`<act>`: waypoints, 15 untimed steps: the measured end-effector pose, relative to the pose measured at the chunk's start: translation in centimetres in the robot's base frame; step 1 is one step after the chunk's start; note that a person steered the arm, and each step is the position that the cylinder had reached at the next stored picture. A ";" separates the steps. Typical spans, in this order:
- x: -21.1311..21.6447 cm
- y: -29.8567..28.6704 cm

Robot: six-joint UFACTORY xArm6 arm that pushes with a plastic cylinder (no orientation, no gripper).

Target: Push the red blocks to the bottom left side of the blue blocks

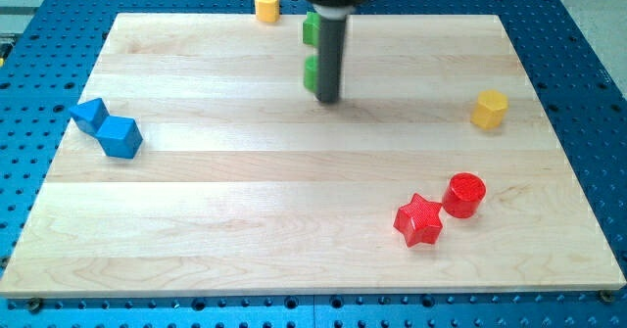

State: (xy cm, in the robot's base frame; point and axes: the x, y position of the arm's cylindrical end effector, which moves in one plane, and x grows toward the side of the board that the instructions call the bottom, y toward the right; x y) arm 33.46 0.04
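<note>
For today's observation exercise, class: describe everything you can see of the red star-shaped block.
The red star block is a small, glossy, solid-looking piece with five blunt points, lying flat on the wooden board near the view's bottom right. Its upper right point meets or nearly meets the red cylinder. My tip is far off, toward the view's top, beside the green blocks.

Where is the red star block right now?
The red star block lies on the wooden board at the view's bottom right, touching the red cylinder on its upper right, far from the blue blocks at the left edge.
</note>
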 end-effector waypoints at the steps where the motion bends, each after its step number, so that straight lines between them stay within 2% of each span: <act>1: -0.6 -1.8; 2: 0.6 0.2; 4: 17.2 14.6; 5: 20.0 15.5; 7: 19.7 27.6; 8: 22.2 25.6; 9: 23.0 18.4; 10: 25.6 18.8; 11: 26.6 15.3; 12: 22.3 11.5; 13: 21.4 18.1; 14: 18.3 23.6; 15: 17.4 16.0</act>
State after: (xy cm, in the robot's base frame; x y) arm 50.90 16.06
